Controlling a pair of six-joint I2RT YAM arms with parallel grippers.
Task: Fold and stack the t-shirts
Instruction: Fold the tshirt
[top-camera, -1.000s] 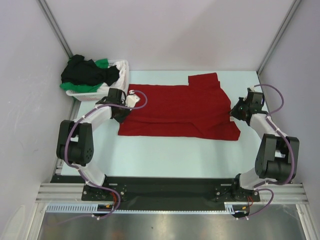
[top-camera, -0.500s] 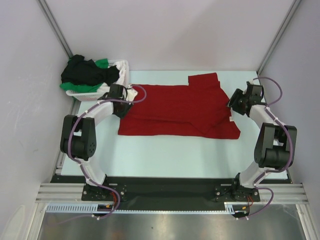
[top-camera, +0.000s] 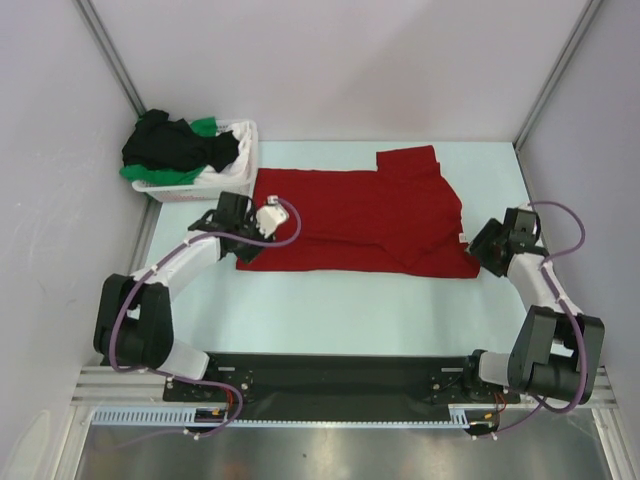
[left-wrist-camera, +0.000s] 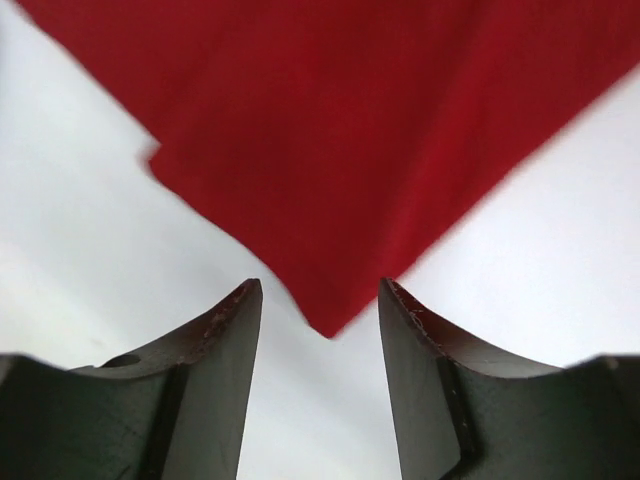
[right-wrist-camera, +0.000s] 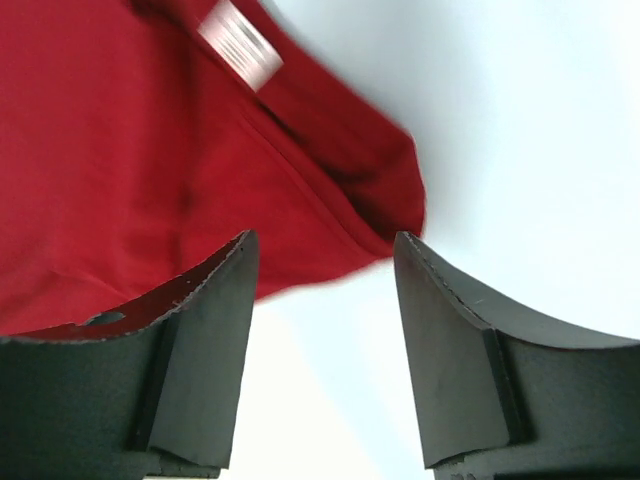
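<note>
A bright red t-shirt (top-camera: 350, 220) lies flat across the middle of the table, one sleeve folded over at its far right. My left gripper (top-camera: 240, 240) hovers open at the shirt's left edge. In the left wrist view a pointed corner of the red t-shirt (left-wrist-camera: 330, 200) ends just ahead of the open left gripper (left-wrist-camera: 320, 290), with nothing between the fingers. My right gripper (top-camera: 484, 246) stands open at the shirt's right edge. The right wrist view shows the red t-shirt (right-wrist-camera: 120, 150) with its pale label (right-wrist-camera: 238, 45) ahead of the empty right gripper (right-wrist-camera: 325, 240).
A white laundry basket (top-camera: 240, 150) stands at the back left, holding a black t-shirt (top-camera: 170, 140) and a green t-shirt (top-camera: 205, 127). Grey walls close in the left and right sides. Bare table (top-camera: 340, 310) lies between the red shirt and the arm bases.
Both grippers have opened and let go of the red t-shirt's edges. Both have drawn back toward the near side. The shirt lies where it was.
</note>
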